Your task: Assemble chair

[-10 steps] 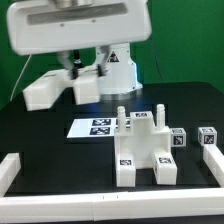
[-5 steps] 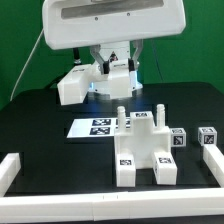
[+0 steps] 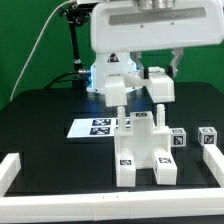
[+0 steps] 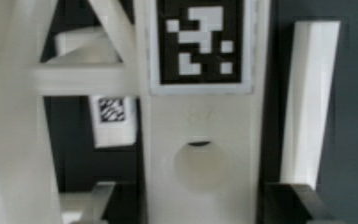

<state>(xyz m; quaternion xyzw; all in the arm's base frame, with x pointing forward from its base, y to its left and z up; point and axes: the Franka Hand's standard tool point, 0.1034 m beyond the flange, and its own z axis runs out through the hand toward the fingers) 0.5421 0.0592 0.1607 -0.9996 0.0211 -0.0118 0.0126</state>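
Observation:
The partly built chair [image 3: 141, 150], a white block structure with upright posts, stands on the black table in the middle of the exterior view. Above it my gripper [image 3: 137, 78] hangs shut on a long white chair part [image 3: 158, 84], one end of which sticks out to the left of the jaws. In the wrist view this white chair part [image 4: 201, 150] runs between my fingers [image 4: 302, 203] and carries a black-and-white tag [image 4: 202, 45]; my gripper [image 4: 202, 198] clamps it from both sides. Pale pieces of the chair [image 4: 309, 100] lie blurred beyond it.
The marker board [image 3: 96, 127] lies flat toward the exterior view's left of the chair. Two small tagged white cubes [image 3: 178, 139] [image 3: 207, 136] sit at the exterior view's right. A white border rail [image 3: 14, 171] frames the table's front and sides. A black cable [image 3: 40, 55] hangs behind.
The arm has swung toward the exterior view's right with the white part in its jaws, from over the table's left to above the chair. The chair and cubes have not moved.

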